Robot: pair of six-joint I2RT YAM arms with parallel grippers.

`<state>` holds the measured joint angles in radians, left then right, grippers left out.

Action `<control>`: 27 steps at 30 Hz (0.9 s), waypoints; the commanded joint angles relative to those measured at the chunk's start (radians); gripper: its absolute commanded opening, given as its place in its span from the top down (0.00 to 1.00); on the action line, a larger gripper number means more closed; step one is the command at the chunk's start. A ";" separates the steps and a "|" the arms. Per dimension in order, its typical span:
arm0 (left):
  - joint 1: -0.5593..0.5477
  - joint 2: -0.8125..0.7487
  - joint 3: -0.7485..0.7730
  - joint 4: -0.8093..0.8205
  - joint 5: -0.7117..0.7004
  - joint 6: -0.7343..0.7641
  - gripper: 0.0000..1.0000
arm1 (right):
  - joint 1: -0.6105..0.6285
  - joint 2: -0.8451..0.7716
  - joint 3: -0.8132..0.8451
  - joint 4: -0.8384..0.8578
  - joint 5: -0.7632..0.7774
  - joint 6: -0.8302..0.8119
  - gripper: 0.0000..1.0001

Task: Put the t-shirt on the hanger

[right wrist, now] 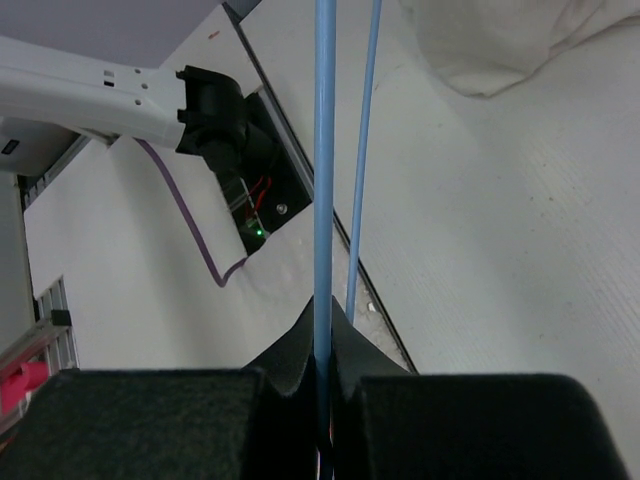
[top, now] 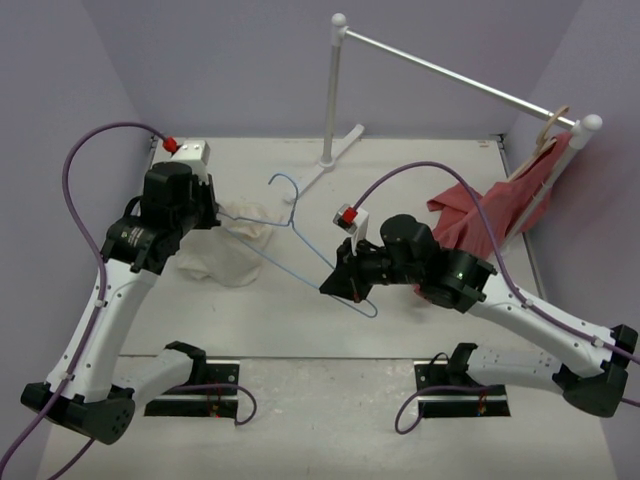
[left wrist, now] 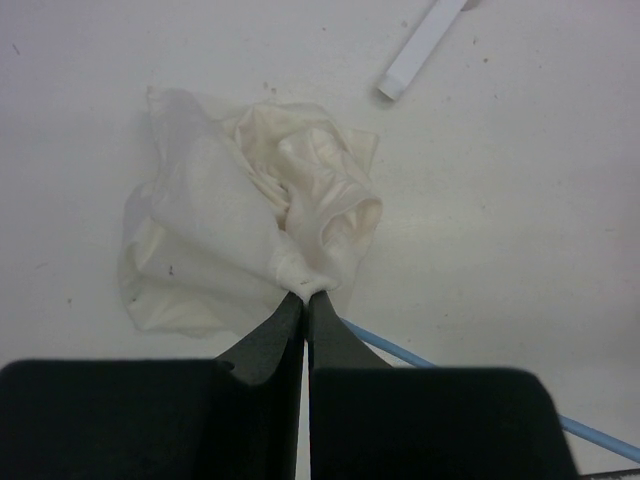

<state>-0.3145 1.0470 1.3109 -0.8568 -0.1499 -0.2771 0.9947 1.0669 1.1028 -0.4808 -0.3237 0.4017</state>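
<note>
**Pale table, both my claws clamped: one on cloth, one on wire**

The table point(top: 300, 335) is a pale, scuffed grey-white with lilac walls around it. At its far side stands a white rack point(top: 333, 90). A red garment point(top: 490, 215) hangs from the right end of the rack's rail on a tan wooden hanger point(top: 552, 128).

My left claw point(left wrist: 305, 295) is pressed together on a small pinch of the t-shirt point(left wrist: 240, 220). A knot of cream fabric sits right at the fingertips. The rest of the shirt hangs bunched and crumpled over the table beyond them, on the left side of the table in the overhead view.

My right claw point(right wrist: 322, 330) is clamped on the hanger point(right wrist: 325, 150), with one light-blue wire running straight out from between the closed fingers. A second, thinner-looking wire of the frame runs just beside the first.

From above, the hanger stretches between my two arms. Its small hook points toward the rack's foot, and its near corner is at my right claw. One side of the frame reaches over to the shirt, and its wire passes just beside my left fingers. My right claw holds the frame up off the table.
</note>
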 commanded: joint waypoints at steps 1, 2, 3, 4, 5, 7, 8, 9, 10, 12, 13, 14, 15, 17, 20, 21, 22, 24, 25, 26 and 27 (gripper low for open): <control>-0.002 -0.011 0.020 0.043 0.071 0.001 1.00 | 0.007 0.081 0.081 0.125 0.056 -0.032 1.00; -0.002 -0.011 0.028 0.042 0.080 0.000 1.00 | 0.007 0.100 0.090 0.135 0.080 -0.032 1.00; -0.003 -0.010 0.036 0.040 0.089 0.000 1.00 | 0.007 0.116 0.097 0.145 0.099 -0.032 1.00; -0.003 -0.009 0.045 0.036 0.094 -0.001 1.00 | 0.007 0.121 0.098 0.160 0.108 -0.032 1.00; -0.003 -0.011 0.060 0.032 0.100 -0.001 1.00 | 0.008 0.125 0.097 0.178 0.152 -0.030 1.00; -0.003 -0.012 0.097 0.018 0.118 -0.001 1.00 | 0.007 0.122 0.097 0.215 0.187 -0.026 1.00; -0.003 -0.007 0.118 0.009 0.127 0.005 1.00 | 0.008 0.116 0.094 0.235 0.211 -0.018 1.00; -0.003 0.015 0.195 -0.029 0.139 0.020 1.00 | 0.007 0.101 0.078 0.295 0.245 0.000 1.00; -0.003 0.038 0.246 -0.060 0.158 0.027 1.00 | 0.007 0.094 0.074 0.338 0.256 0.009 1.00; -0.003 0.076 0.371 -0.091 0.210 0.033 1.00 | 0.008 0.095 0.098 0.369 0.244 0.006 1.00; -0.003 0.097 0.409 -0.100 0.254 0.033 1.00 | 0.010 0.099 0.120 0.378 0.233 -0.001 1.00; -0.003 0.101 0.449 -0.102 0.270 0.033 1.00 | 0.012 0.098 0.123 0.384 0.233 -0.003 1.00; -0.003 0.121 0.483 -0.108 0.343 0.031 1.00 | 0.018 0.095 0.135 0.409 0.233 -0.012 1.00; -0.005 0.159 0.519 -0.111 0.425 0.030 1.00 | 0.021 0.086 0.126 0.455 0.199 -0.014 1.00; -0.029 0.172 0.428 -0.096 0.473 0.059 1.00 | 0.019 0.106 0.087 0.507 0.140 -0.041 1.00; -0.036 0.167 0.381 -0.089 0.464 0.069 1.00 | 0.019 0.115 0.062 0.518 0.157 -0.041 1.00; -0.037 0.166 0.338 -0.088 0.463 0.071 1.00 | 0.019 0.116 0.059 0.519 0.186 -0.041 1.00; -0.060 0.125 0.247 -0.027 0.484 0.062 1.00 | 0.018 0.119 -0.018 0.571 0.235 -0.038 1.00; -0.072 0.102 0.199 0.006 0.513 0.060 1.00 | 0.018 0.119 -0.043 0.584 0.240 -0.036 1.00; -0.084 0.085 0.167 0.030 0.544 0.061 1.00 | 0.018 0.120 -0.055 0.585 0.240 -0.035 1.00; -0.089 0.083 0.165 0.030 0.550 0.062 1.00 | 0.018 0.118 -0.062 0.588 0.239 -0.036 1.00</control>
<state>-0.3629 1.1741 1.5530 -0.8711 0.2625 -0.2412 1.0095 1.1850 1.0844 -0.0530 -0.1313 0.3916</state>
